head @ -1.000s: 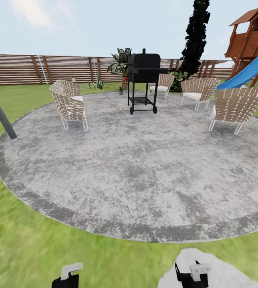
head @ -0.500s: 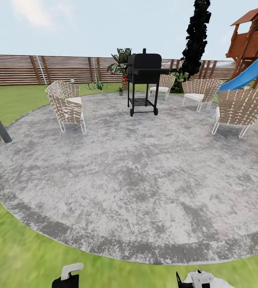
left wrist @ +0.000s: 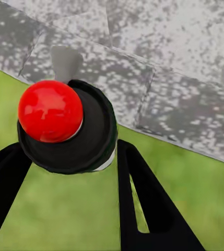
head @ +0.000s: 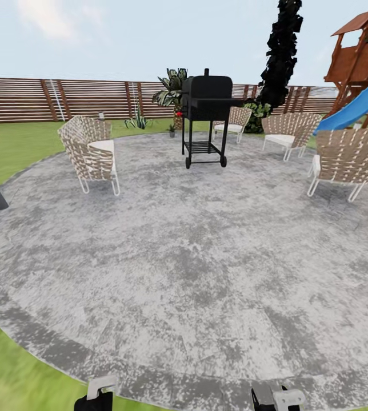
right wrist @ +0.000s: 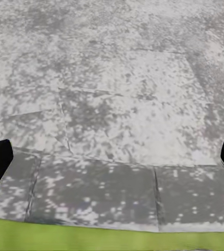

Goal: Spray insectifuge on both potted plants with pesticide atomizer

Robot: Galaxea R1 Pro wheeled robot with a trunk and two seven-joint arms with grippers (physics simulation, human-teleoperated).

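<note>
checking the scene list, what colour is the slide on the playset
Blue: the slide shows best in the head view, beside the brown wooden playset.

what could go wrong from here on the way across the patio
1. The black grill and the woven chairs stand between the robot and the fence, so driving straight on risks a bump.
2. A red-knobbed black object sits between the left pincer fingers, but the grip is unclear. A jolt might shake it loose.

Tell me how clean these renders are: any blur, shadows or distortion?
Head view: flat even light, no cast shadows under the grill or chairs; lawn smeared at the bottom corners; wide-angle stretch toward the edges. Left wrist view: red knob crisp with a highlight, grass soft. Right wrist view: paving speckled, slightly soft.
</note>
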